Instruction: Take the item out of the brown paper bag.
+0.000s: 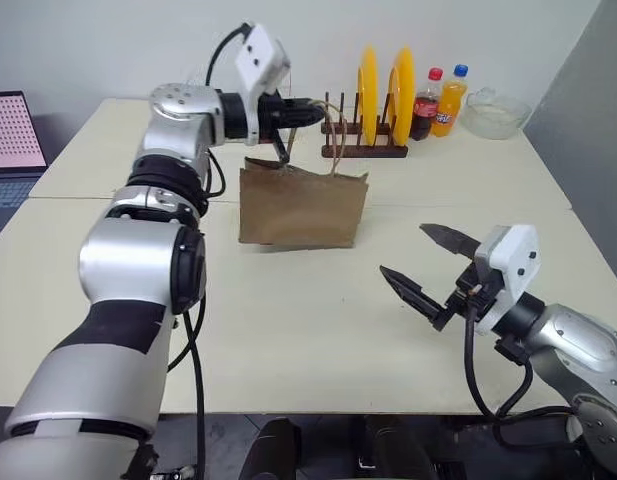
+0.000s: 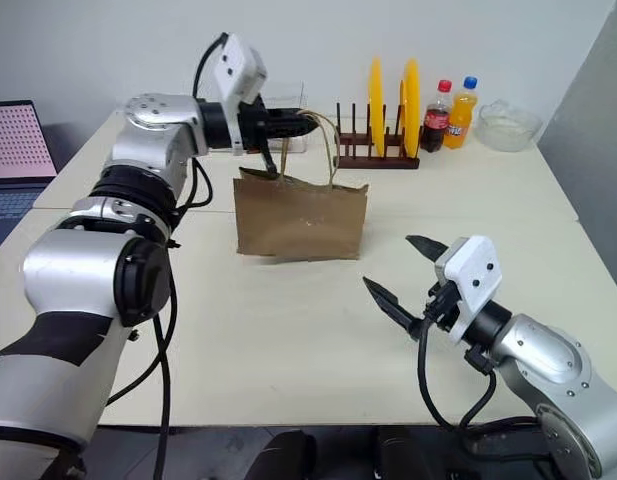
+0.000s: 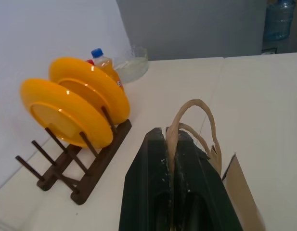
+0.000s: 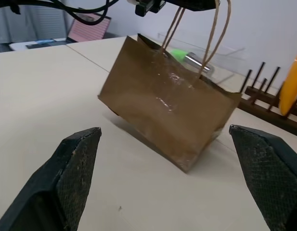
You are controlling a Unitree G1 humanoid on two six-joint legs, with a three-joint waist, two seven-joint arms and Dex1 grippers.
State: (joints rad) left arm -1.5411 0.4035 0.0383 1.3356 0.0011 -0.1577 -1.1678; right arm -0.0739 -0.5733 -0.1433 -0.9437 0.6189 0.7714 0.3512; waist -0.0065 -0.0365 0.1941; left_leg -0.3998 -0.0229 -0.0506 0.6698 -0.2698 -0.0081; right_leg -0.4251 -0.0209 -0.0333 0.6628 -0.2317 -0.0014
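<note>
Right tool (image 1: 425, 262), plain brown paper bag (image 1: 303, 208), no lettering

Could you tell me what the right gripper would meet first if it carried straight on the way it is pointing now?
Most likely the brown paper bag: the right gripper, jaws open, points at its broad side across bare table, with nothing between. Depth is hard to judge.

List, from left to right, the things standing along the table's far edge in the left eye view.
plate rack with two yellow plates → cola bottle → orange soda bottle → glass bowl
</note>
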